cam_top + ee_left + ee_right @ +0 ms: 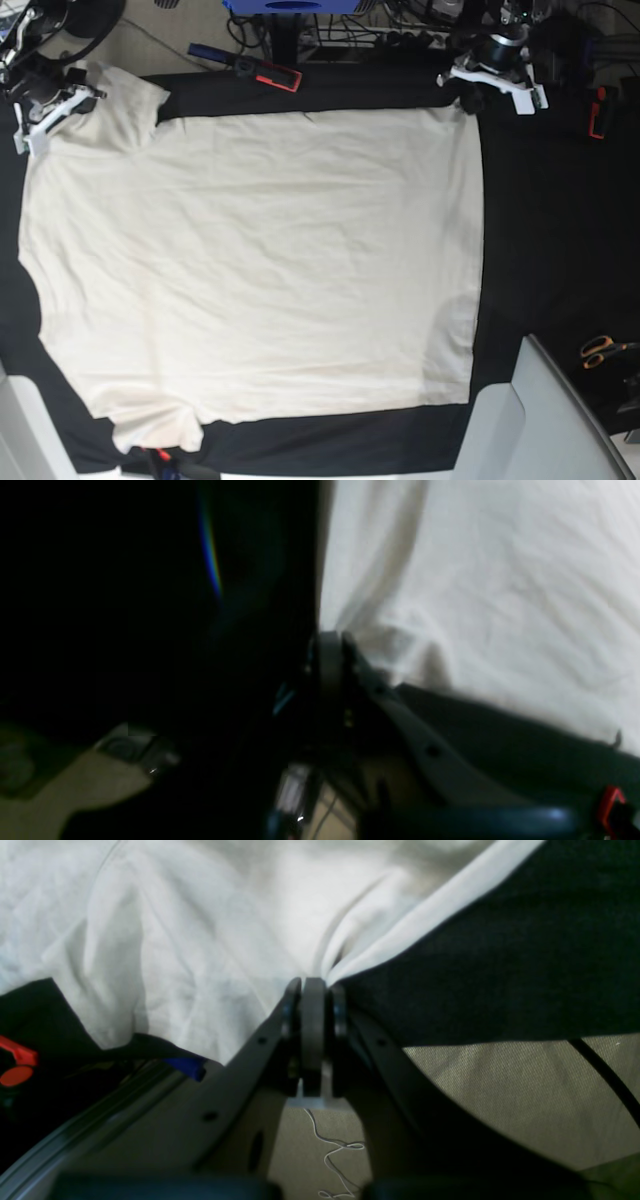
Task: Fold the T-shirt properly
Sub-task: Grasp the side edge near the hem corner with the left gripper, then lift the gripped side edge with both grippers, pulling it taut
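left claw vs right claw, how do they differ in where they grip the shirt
The left claw pinches the T-shirt at its hem corner, on the base view's right; the right claw pinches near the sleeve, on that view's left. In the wrist views, the right claw's cloth bunches in clear folds; the left's view is dim. Both are shut on cloth at the far edge.

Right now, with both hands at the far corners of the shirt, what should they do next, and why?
Probably lift both corners together and carry them toward the near edge. The left hand and right hand are each shut on the shirt, which lies flat and unfolded.
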